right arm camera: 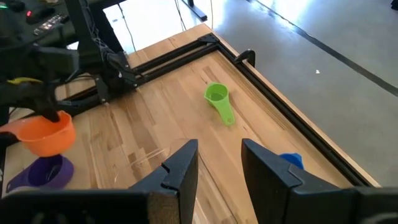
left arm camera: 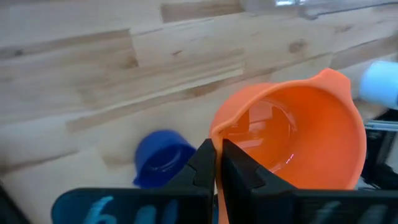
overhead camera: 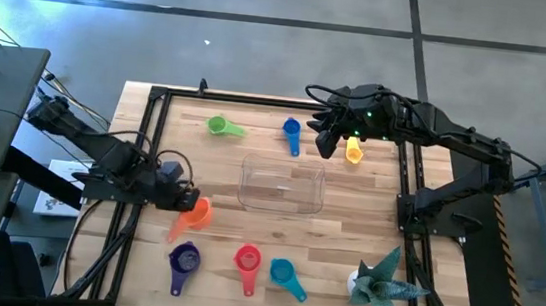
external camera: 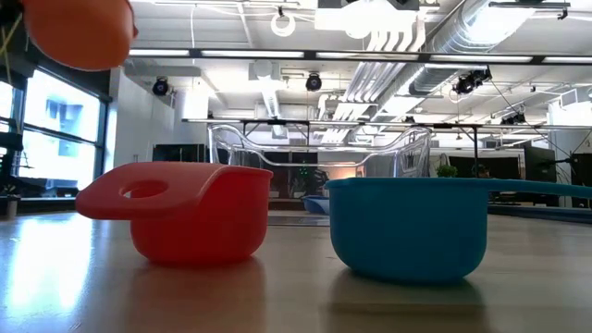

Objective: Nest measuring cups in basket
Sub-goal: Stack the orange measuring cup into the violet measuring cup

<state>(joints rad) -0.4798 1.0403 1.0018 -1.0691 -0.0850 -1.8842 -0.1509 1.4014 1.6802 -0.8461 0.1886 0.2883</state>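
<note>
My left gripper (overhead camera: 186, 201) is shut on the orange measuring cup (overhead camera: 198, 213), which shows high up in the low view (external camera: 79, 32). My right gripper (right arm camera: 219, 163) is open and hovers over the far part of the table, between the blue cup (overhead camera: 291, 133) and the yellow cup (overhead camera: 353, 153), touching nothing. The green cup (overhead camera: 217, 125) lies near the far edge. The purple (overhead camera: 183, 260), red (overhead camera: 246, 261) and teal (overhead camera: 284, 273) cups stand on their bases near the near edge. The clear basket (overhead camera: 282, 186) sits mid-table. My left gripper pinches the orange cup's wall at the rim (left arm camera: 214, 132), with one finger (left arm camera: 239, 169) inside the bowl and the other outside. The fingers come from the table's left, slanting down. The cup is lifted clear of the table, its mouth facing up.
A spiky teal-grey plant stands at the near right corner. A black frame (overhead camera: 150, 141) borders the wooden table. There is bare wood between the basket and the near row of cups.
</note>
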